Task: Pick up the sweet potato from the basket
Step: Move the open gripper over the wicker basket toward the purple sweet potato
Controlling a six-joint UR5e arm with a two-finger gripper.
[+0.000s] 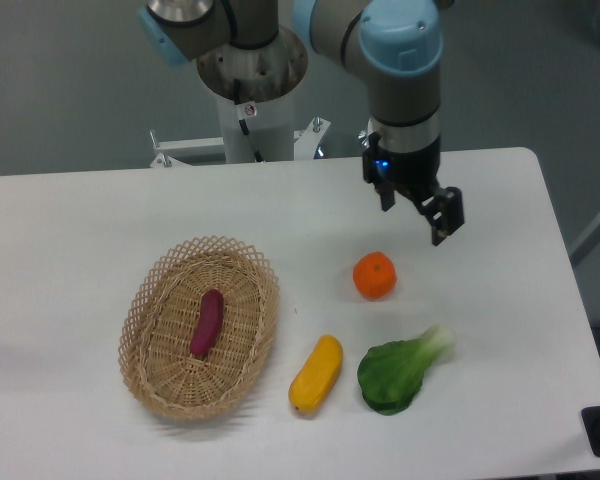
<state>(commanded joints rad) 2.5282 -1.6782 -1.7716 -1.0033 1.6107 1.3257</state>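
Wicker is seen first at the left of the white counter (70,230): the basket (199,325), oval and shallow with an open lattice rim, is set there. The sweet potato (207,322) is laid inside it, on the woven floor near the middle, its length running nearly upright in the picture with a slight tilt to the right at the top. Just beside the basket's right rim, a yellow vegetable (316,374) is laid on the counter. Next to it a green leafy vegetable (397,370) is found, and above the two an orange fruit (375,275) is placed. Higher and further right the claw (414,212) is held in the air, pointed down, its fingers spread apart with nothing between them. The sweet potato is thus well apart from the claw, far to its left and lower in the picture, with the orange fruit lying between the two.
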